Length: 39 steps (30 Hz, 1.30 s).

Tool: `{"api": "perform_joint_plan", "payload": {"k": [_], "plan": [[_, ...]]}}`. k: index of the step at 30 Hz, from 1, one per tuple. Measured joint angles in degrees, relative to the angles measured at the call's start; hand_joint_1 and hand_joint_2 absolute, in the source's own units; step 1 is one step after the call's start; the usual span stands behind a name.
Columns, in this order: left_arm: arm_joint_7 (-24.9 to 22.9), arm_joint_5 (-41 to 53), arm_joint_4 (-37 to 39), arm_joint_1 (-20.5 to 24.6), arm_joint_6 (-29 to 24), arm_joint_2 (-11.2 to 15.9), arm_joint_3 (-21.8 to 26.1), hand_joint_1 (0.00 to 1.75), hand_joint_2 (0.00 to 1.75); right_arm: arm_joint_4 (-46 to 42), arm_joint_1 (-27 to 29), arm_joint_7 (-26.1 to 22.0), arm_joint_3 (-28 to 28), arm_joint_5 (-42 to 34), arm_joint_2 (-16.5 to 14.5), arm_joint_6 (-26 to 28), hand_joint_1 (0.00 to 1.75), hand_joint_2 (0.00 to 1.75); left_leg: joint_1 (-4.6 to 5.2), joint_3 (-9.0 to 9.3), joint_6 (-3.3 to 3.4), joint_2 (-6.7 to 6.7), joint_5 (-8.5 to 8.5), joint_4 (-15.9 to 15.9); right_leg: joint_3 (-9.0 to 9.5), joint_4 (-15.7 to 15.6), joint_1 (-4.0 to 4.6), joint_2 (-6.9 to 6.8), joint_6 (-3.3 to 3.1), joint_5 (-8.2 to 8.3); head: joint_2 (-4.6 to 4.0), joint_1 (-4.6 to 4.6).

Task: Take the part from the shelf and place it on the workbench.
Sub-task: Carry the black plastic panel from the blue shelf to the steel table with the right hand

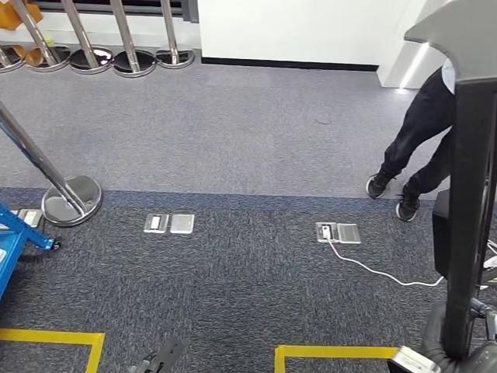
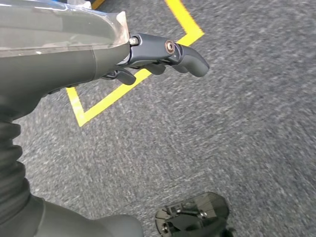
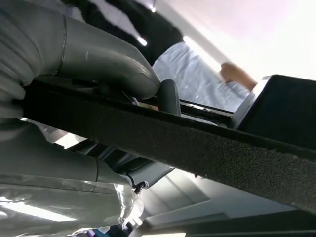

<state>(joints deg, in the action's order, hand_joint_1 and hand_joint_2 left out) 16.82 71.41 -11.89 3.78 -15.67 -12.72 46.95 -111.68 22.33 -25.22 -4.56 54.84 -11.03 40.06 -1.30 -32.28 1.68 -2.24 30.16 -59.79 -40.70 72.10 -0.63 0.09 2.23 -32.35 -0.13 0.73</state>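
Observation:
The part is a long black piece with a flat head; it stands upright at the right edge of the head view [image 1: 469, 194]. My right hand [image 3: 74, 59] grips it, with the grey thumb [image 3: 111, 64] laid over the part's rough black bar [image 3: 193, 148] and the darker fingers behind it. My left hand [image 2: 156, 54] hangs above the grey carpet with its dark fingers stretched out and nothing in them.
A person in dark trousers [image 1: 422, 132] stands close behind the part. Chrome stanchions [image 1: 71, 200] and a blue cart [image 1: 15, 233] are on the left. Floor sockets [image 1: 168, 224], a white cable [image 1: 375, 272] and yellow tape [image 1: 328, 353] mark the carpet.

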Motion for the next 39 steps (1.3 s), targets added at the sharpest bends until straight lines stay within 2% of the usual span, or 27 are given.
{"api": "perform_joint_plan", "payload": {"k": [1,3,4,5,7,9,11,12,13,14,15,17,18,20,21,22,24,26,27,28,29,30,31,33,35,37,39], "plan": [[0.01,0.0,0.0,0.01,0.0,0.0,0.01,0.0,1.75,-0.04,0.0,-0.07,0.19,0.04,-0.02,0.0,1.75,1.75,0.01,0.4,-0.2,-0.54,0.29,0.01,1.96,-4.32,0.02,-0.95,-0.09,2.32,0.0,-0.01],[0.01,0.0,0.0,0.04,-0.01,0.0,0.02,0.0,1.75,-0.13,-0.05,-0.28,0.53,0.17,-0.08,-0.01,1.75,1.75,0.21,1.06,-0.73,-1.44,0.81,0.12,5.18,-11.1,0.62,-3.46,-0.65,4.85,0.0,0.03],[0.01,0.0,0.0,0.03,-0.01,0.0,0.03,0.0,1.75,-0.16,-0.03,-0.37,0.67,0.22,-0.11,-0.01,1.75,1.75,0.32,1.28,-1.03,-1.88,1.01,0.21,5.75,-12.42,0.95,-4.21,-0.99,4.99,0.0,0.05],[0.02,0.0,0.0,0.04,-0.02,-0.01,0.03,0.0,1.75,-0.19,0.01,-0.45,0.78,0.25,-0.14,-0.01,1.75,1.75,0.38,1.48,-1.32,-2.38,1.14,0.37,5.77,-12.59,1.27,-4.21,-1.34,4.73,0.0,0.08],[0.06,0.0,0.0,0.14,-0.02,-0.06,0.05,0.0,1.75,-0.37,0.16,-0.52,0.98,0.51,-0.21,0.0,1.75,1.75,0.22,2.01,-1.89,-3.06,1.56,0.55,5.94,-13.09,1.28,-2.94,-2.05,4.85,0.0,0.1],[0.13,0.0,0.0,0.29,-0.07,-0.1,0.06,0.0,1.75,-0.68,0.12,-0.63,1.25,1.04,-0.4,0.01,1.75,1.75,0.09,1.34,-2.16,-1.43,3.28,-1.76,6.45,-13.67,1.03,-1.74,-2.9,5.0,0.0,0.17],[0.07,0.0,0.0,0.22,-0.18,-0.02,0.15,0.0,1.75,-0.85,0.02,-0.74,1.48,1.36,-0.65,0.02,1.75,1.75,0.14,-2.1,-2.11,0.89,6.63,-8.78,6.78,-13.84,0.94,-0.48,-3.54,4.92,0.0,0.33],[-0.01,0.0,0.0,0.09,-0.23,0.05,0.26,0.0,1.75,-0.85,0.01,-0.78,1.57,1.39,-0.72,0.01,1.75,1.75,0.2,-4.25,-2.1,1.36,8.0,-12.71,6.88,-13.84,0.99,0.29,-3.69,4.83,0.0,0.4],[-0.09,0.0,0.0,-0.05,-0.29,0.15,0.39,0.0,1.75,-0.86,0.05,-0.8,1.7,1.38,-0.75,0.01,1.75,1.75,0.24,-5.92,-2.07,1.55,8.47,-15.38,7.01,-13.83,1.04,1.12,-3.78,4.75,0.0,0.43],[-0.13,0.0,0.0,-0.15,-0.35,0.27,0.51,0.0,1.75,-0.86,0.07,-0.82,1.85,1.38,-0.77,0.01,1.75,1.75,0.26,-6.67,-2.0,1.62,7.68,-15.92,7.18,-13.8,1.07,2.0,-3.8,4.65,0.0,0.43],[-0.16,0.0,0.0,-0.17,-0.41,0.37,0.6,0.0,1.75,-0.86,0.09,-0.85,1.98,1.37,-0.78,0.0,1.75,1.75,0.25,-6.33,-1.89,1.75,5.74,-14.09,7.42,-13.77,1.07,2.88,-3.75,4.52,-0.01,0.43],[-0.12,0.0,0.0,-0.08,-0.48,0.54,0.69,0.0,1.75,-0.86,0.07,-0.87,2.25,1.33,-0.79,0.0,1.75,1.75,0.09,-3.73,-1.67,3.27,0.9,-6.69,7.89,-13.52,1.07,4.42,-3.39,4.07,-0.01,0.41],[-0.06,0.0,0.0,-0.04,-0.48,0.57,0.73,0.0,1.75,-0.86,0.03,-0.87,2.33,1.29,-0.79,-0.01,1.75,1.75,-0.03,-2.51,-1.58,4.26,-0.52,-3.54,7.93,-13.24,1.08,5.1,-3.13,3.82,-0.01,0.38],[0.05,0.0,0.0,0.0,-0.41,0.59,0.79,0.0,1.75,-0.91,0.02,-0.87,2.42,1.2,-0.82,-0.02,1.75,1.75,0.0,-1.52,-1.36,5.42,-0.95,-1.07,7.66,-12.92,1.01,6.09,-2.6,3.59,0.0,0.35],[0.08,0.0,0.0,0.04,-0.38,0.59,0.8,0.0,1.75,-0.93,0.06,-0.86,2.47,1.15,-0.84,-0.02,1.75,1.75,0.06,-1.43,-1.16,5.14,-0.92,-0.83,7.49,-12.91,0.9,6.54,-2.34,3.58,0.0,0.35],[0.09,0.01,0.0,0.11,-0.36,0.58,0.81,0.0,1.75,-0.97,0.15,-0.85,2.53,1.11,-0.85,-0.02,1.75,1.75,0.07,-1.4,-0.88,4.72,-0.96,-0.73,7.39,-12.89,0.81,6.43,-2.07,3.47,0.0,0.37],[0.13,0.03,0.0,0.26,-0.35,0.55,0.82,0.0,1.75,-1.05,0.14,-0.96,2.67,1.0,-0.86,-0.01,1.75,1.75,-0.07,-1.24,-0.3,3.83,-1.0,-0.5,6.53,-10.96,0.85,4.25,-1.41,2.11,0.0,0.22],[0.15,0.05,0.0,0.16,-0.35,0.53,0.82,0.0,1.75,-1.12,-0.01,-1.19,2.75,0.9,-0.86,0.0,1.75,1.75,-0.09,-1.0,0.1,2.72,-0.8,-0.41,3.49,-4.68,0.79,1.4,-0.79,-1.04,-0.01,0.07],[0.14,0.05,0.0,0.05,-0.35,0.54,0.83,0.0,1.75,-1.11,-0.05,-1.28,2.83,0.84,-0.86,0.0,1.75,1.75,-0.06,-0.9,0.2,2.04,-0.64,-0.42,1.4,-0.71,0.63,0.8,-0.54,-2.54,-0.01,0.06],[0.13,0.05,0.0,-0.02,-0.35,0.55,0.84,0.0,1.75,-1.09,-0.04,-1.35,2.93,0.79,-0.86,0.0,1.75,1.75,-0.04,-0.77,0.24,1.41,-0.47,-0.42,-0.25,2.22,0.46,0.58,-0.35,-3.24,-0.01,0.07],[0.12,0.05,0.0,-0.02,-0.35,0.55,0.85,0.0,1.75,-1.08,-0.01,-1.39,3.08,0.7,-0.86,0.0,1.75,1.75,-0.03,-0.59,0.21,0.81,-0.27,-0.42,-1.02,3.25,0.33,0.45,-0.23,-2.88,-0.01,0.07],[0.13,0.06,0.0,0.0,-0.35,0.55,0.85,0.0,1.75,-1.07,-0.01,-1.42,3.25,0.63,-0.86,0.0,1.75,1.75,-0.03,-0.31,0.13,0.25,-0.04,-0.43,-0.56,1.83,0.26,0.25,-0.21,-1.38,0.0,0.06],[0.13,0.07,0.0,0.04,-0.35,0.55,0.85,0.0,1.75,-1.08,-0.02,-1.46,3.38,0.58,-0.86,0.0,1.75,1.75,-0.02,0.08,0.0,-0.28,0.25,-0.42,0.95,-1.61,0.25,-0.22,-0.29,0.84,0.0,0.06],[0.14,0.07,0.0,0.08,-0.35,0.55,0.85,0.0,1.75,-1.08,-0.12,-1.52,3.55,0.53,-0.86,-0.01,1.75,1.75,0.08,0.86,-0.42,-1.23,0.82,-0.3,4.51,-9.16,0.74,-2.66,-0.87,4.14,0.0,0.07],[0.14,0.07,0.0,0.11,-0.35,0.55,0.86,0.0,1.75,-1.08,-0.24,-1.56,3.63,0.51,-0.86,-0.02,1.75,1.75,0.29,1.27,-0.95,-2.17,1.18,-0.1,5.74,-12.2,1.43,-4.21,-1.62,4.62,0.0,0.14],[0.14,0.08,0.0,0.21,-0.34,0.51,0.87,0.0,1.75,-1.13,-0.19,-1.57,3.72,0.46,-0.87,-0.02,1.75,1.75,0.36,1.73,-1.56,-3.26,1.42,0.31,5.73,-12.67,1.61,-3.18,-2.31,4.62,0.0,0.17],[0.16,0.09,0.0,0.44,-0.33,0.48,0.87,0.0,1.75,-1.18,-0.21,-1.57,3.84,0.42,-0.95,0.01,1.75,1.75,0.25,1.8,-2.05,-2.19,2.4,-0.59,6.34,-13.5,1.35,-1.94,-3.0,4.84,0.0,0.24]]}}
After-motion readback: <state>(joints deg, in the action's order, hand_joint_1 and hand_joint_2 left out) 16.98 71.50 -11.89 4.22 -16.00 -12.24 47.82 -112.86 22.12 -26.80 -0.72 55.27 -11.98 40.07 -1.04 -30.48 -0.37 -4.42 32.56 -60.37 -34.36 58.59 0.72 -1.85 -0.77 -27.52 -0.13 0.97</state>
